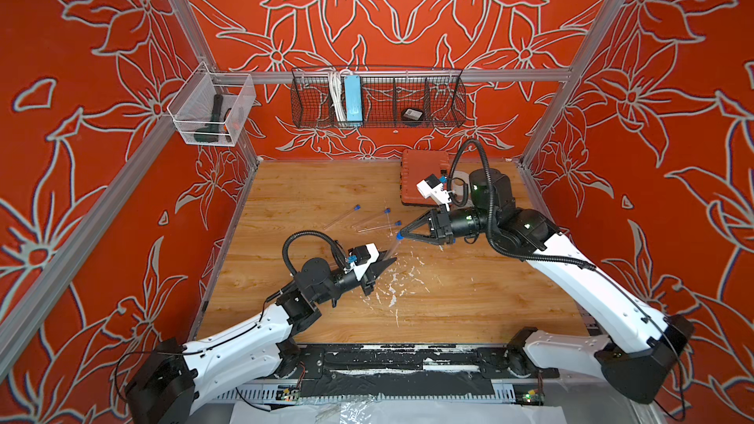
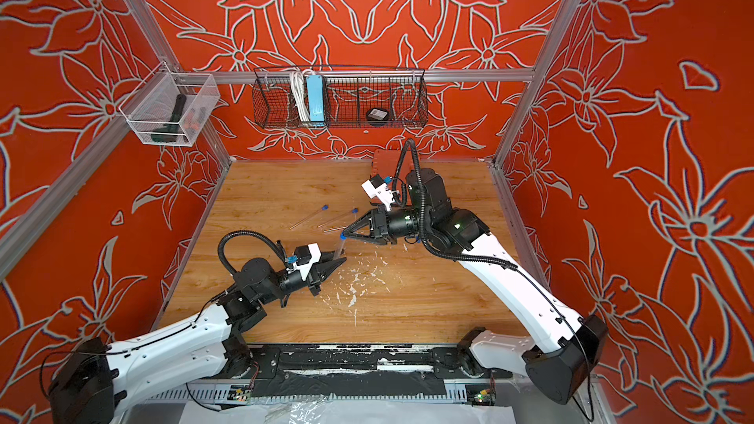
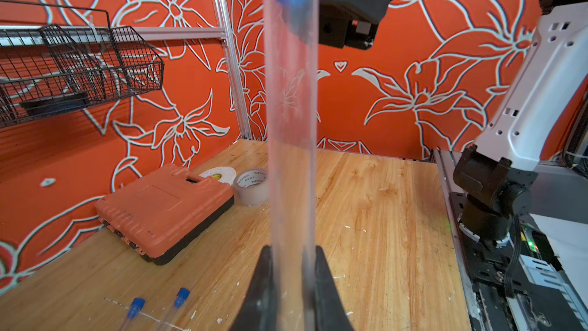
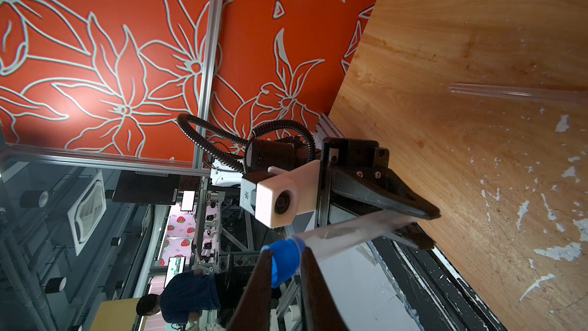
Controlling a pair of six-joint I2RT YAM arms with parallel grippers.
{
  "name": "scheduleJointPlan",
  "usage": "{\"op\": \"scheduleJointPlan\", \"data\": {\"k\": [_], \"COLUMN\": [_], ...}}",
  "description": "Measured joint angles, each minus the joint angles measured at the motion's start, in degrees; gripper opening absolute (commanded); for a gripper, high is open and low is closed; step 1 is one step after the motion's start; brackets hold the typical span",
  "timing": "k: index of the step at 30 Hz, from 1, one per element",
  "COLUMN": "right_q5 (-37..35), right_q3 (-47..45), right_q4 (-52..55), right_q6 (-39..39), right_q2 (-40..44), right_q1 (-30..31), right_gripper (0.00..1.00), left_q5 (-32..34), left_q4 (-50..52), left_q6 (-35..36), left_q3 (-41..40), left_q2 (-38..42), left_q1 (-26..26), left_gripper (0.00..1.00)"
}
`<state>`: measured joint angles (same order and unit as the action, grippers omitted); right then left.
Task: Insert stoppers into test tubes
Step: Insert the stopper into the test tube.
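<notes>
My left gripper is shut on a clear test tube near its closed end. The tube slants up off the table toward my right gripper. That gripper is shut on a blue stopper at the tube's open mouth, and the stopper's end sits inside the rim. Three more test tubes lie on the wood behind, each with a blue stopper in its end.
An orange tool case and tape rolls sit at the back right, close to the right arm. White paint flecks mark the table's middle. A wire basket and a clear bin hang on the walls.
</notes>
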<state>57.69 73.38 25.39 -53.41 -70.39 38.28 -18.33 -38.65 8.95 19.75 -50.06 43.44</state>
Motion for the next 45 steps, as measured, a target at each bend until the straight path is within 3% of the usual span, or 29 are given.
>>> {"op": "scheduleJointPlan", "data": {"k": [18, 45], "right_q5": [-4.15, -6.21], "right_q3": [3.74, 4.15], "right_q4": [12.79, 15.67], "right_q6": [11.52, 17.57], "right_q2": [-3.93, -7.02], "right_q1": [0.00, 0.02], "right_gripper": [0.17, 0.17], "left_q5": [0.83, 2.95], "left_q4": [16.17, 21.11], "left_q6": [4.94, 5.62], "left_q3": [4.24, 5.66], "left_q2": [0.00, -2.19], "left_q1": [0.00, 0.00], "left_gripper": [0.00, 0.00]}}
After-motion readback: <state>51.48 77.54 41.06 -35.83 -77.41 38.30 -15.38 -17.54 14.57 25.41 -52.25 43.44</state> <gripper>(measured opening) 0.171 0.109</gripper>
